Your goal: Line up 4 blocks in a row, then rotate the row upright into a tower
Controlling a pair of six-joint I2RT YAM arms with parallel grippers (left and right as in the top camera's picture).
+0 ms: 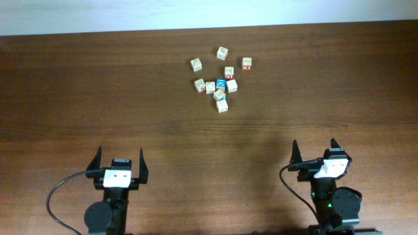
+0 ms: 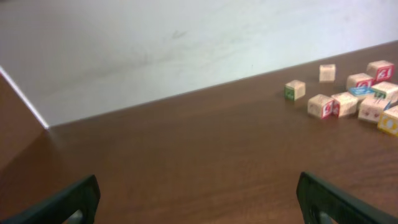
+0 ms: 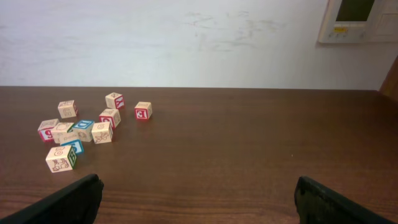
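Ten small cubes lie on the far half of the table (image 1: 98, 98) in one loose group. Nine are pale-topped blocks (image 1: 210, 87), and one blue-topped cube (image 1: 221, 83) sits in their midst. One pale block just on the near side of that cube also shows a blue side face.

There are two grippers, and neither is loaded. The left gripper (image 1: 119, 158) and the right gripper (image 1: 315, 149) both have their fingers spread wide and empty. They stand well apart from the blue-topped cube, on your near side of it, one to each hand.

Finding: no block is held. By my judgement the step in hand is the first reach.

Recommendation: take your four from the loose ones.
- **Green-faced block** (image 2: 295, 90): beyond the blue-topped cube and to the left, with bare wood around it.
- **Far block** (image 1: 223, 52): straight beyond it, with bare wood around it.
- **Red-faced block** (image 1: 247, 63): beyond it and to the right, with bare wood around it.
- **Near block** (image 1: 223, 105): on the near edge of the pack.

Blocks touching or just beside the blue-topped cube would likely drag their neighbours round, so leave them.

Come down from above and square your fingers to two opposite flat sides. Close gently, turn, release, then lift straight up. Keep off the blue-topped cube.
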